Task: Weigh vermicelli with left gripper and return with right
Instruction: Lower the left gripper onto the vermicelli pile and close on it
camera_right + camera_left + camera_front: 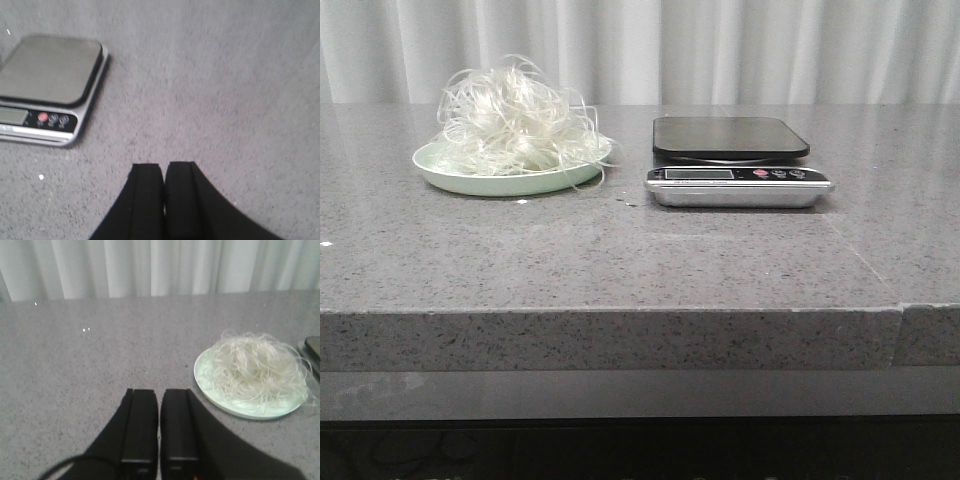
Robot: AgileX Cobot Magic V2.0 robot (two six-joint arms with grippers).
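The vermicelli (515, 115), a fluffy mound of thin white strands, lies on a pale green plate (450, 178) at the back left of the table. It also shows in the left wrist view (257, 370) on the plate (205, 380). A kitchen scale (732, 160) with a dark platform stands to the right of the plate; its platform is bare. It also shows in the right wrist view (45, 87). My left gripper (159, 392) is shut and empty, short of the plate. My right gripper (165, 166) is shut and empty, to the right of the scale. Neither gripper shows in the front view.
The grey speckled stone table (620, 260) has a front edge near me and a seam at the right. A white curtain (720, 50) hangs behind the table. A few small crumbs (628, 203) lie between plate and scale.
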